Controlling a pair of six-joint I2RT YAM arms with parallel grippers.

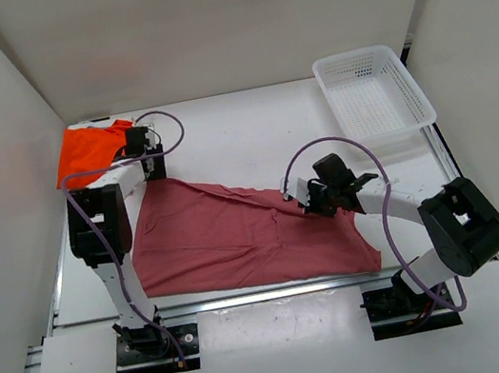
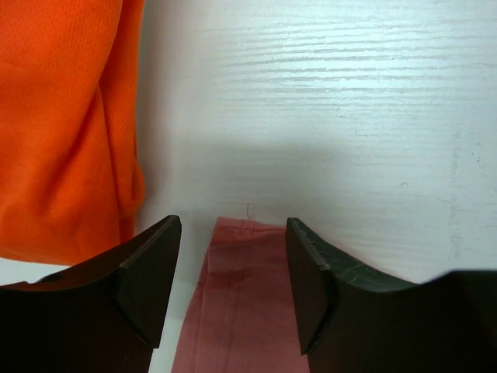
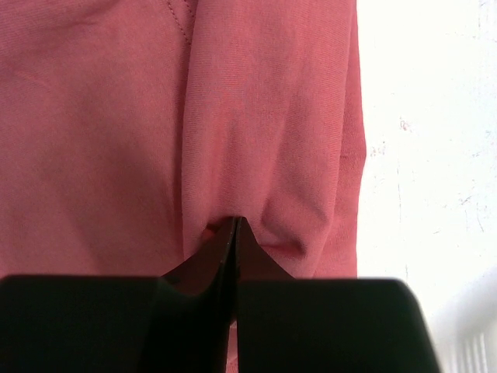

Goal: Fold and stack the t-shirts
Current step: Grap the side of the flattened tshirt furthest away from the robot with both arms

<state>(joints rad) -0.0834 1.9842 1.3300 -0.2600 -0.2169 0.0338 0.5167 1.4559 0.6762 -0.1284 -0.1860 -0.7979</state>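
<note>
Spread over the near middle of the white desk [image 1: 241, 140], pinkish-red t-shirt [image 1: 239, 237], a fold at its right side clamped in the closed jaws of the right gripper [image 1: 291, 194]. At the shirt's far left corner, left gripper [image 1: 151, 163] with jaws apart, cloth tip between them. Just beyond, orange t-shirt [image 1: 89, 152] bunched far left; white mesh basket [image 1: 405, 82] far right.

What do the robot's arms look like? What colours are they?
There are two skinny arms, the left arm and the right arm. They are made of white tubes with chunky black joints. A purple cable loops along each one. Each gripper has two flat black fingers with pointy tips.
</note>
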